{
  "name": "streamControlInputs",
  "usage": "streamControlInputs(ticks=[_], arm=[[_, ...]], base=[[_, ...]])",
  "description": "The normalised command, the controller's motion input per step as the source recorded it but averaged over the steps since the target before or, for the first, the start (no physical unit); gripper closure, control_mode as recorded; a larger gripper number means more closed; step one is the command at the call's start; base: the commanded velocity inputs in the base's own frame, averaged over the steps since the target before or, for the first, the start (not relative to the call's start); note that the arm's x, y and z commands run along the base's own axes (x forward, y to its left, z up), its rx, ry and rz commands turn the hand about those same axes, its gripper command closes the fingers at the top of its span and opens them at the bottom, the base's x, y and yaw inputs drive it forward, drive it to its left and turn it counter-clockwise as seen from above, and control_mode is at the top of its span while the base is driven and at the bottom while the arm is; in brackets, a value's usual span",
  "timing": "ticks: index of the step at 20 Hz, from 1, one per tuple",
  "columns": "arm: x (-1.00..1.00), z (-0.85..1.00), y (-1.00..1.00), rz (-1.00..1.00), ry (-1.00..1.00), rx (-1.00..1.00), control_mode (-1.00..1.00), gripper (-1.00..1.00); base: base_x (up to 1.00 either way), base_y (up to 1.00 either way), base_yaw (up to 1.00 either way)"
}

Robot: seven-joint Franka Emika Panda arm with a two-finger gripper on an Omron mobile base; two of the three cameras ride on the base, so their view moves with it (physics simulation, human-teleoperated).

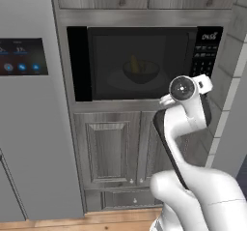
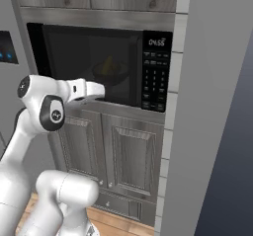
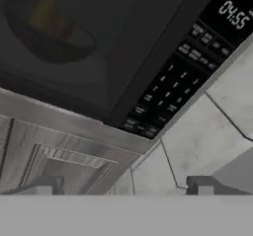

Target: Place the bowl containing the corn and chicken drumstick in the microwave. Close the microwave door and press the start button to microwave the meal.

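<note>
The microwave [image 3: 148, 57] display at its button panel's top reads "04:55".

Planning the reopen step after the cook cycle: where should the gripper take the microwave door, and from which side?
Take the microwave door at its right edge, beside the button panel in both base views, coming straight at the front. The rest is flat glass, offering no grip. The bowl sits behind it.

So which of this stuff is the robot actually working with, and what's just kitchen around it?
Part of the job:
- black built-in microwave, its dark tinted door shut
- round dark-brown bowl behind the glass
- yellow corn cob in it
- black button panel
- robot's two-finger gripper

Just kitchen:
- grey fridge with blue screen
- grey wooden cabinet doors below
</note>
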Motion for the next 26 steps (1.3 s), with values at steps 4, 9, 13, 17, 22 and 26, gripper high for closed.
streamControlInputs(ticks=[4, 9, 13, 17, 22, 26], arm=[[-0.57, -0.05, -0.01, -0.39, -0.22, 0.77, -1.0, -1.0], [-0.11, -0.33, -0.12, -0.28, -0.35, 0.84, -1.0, -1.0], [0.0, -0.19, -0.23, -0.24, -0.35, 0.68, -1.0, -1.0], [-0.03, 0.0, -0.35, -0.2, -0.2, 0.37, -1.0, -1.0], [0.0, 0.08, -0.21, -0.12, -0.03, 0.17, -1.0, -1.0], [0.0, 0.34, -0.35, -0.08, 0.0, 0.12, -1.0, 1.0]], base=[[0.0, 0.0, 0.0], [0.0, 0.0, 0.0], [0.0, 0.0, 0.0], [0.0, 0.0, 0.0], [0.0, 0.0, 0.0], [0.0, 0.0, 0.0]])
